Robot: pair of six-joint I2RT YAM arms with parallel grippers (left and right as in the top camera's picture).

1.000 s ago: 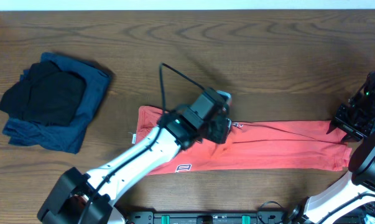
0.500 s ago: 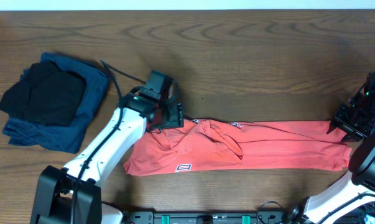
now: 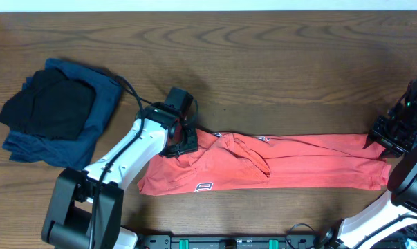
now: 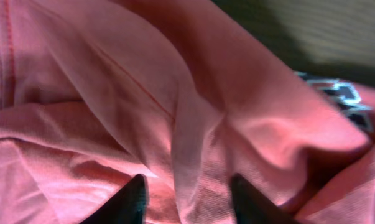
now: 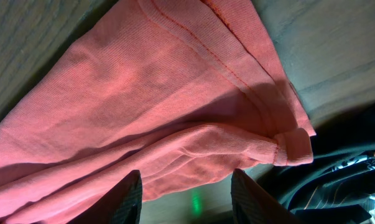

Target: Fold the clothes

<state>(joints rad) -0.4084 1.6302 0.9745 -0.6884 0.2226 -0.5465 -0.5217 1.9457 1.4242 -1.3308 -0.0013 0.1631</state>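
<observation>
The coral-red T-shirt (image 3: 312,162) lies as a long band across the front of the table, with its left part rumpled and white print (image 3: 205,186) near the front edge. My left gripper (image 3: 182,143) is down on the shirt's upper left part. In the left wrist view its fingers (image 4: 187,190) are open, with a raised fold of the shirt (image 4: 112,93) between the tips. My right gripper (image 3: 386,142) is at the shirt's right end. Its fingers (image 5: 186,193) are open over the hemmed edge of the shirt (image 5: 143,106).
A pile of dark clothes, a black piece (image 3: 49,104) on navy ones (image 3: 101,114), sits at the left of the wooden table (image 3: 277,62). The arm bases and a rail (image 3: 229,242) line the front edge.
My left gripper moved from the shirt's middle to the left, dragging and rumpling the shirt's left part, then came down onto it. The right gripper has not moved.
</observation>
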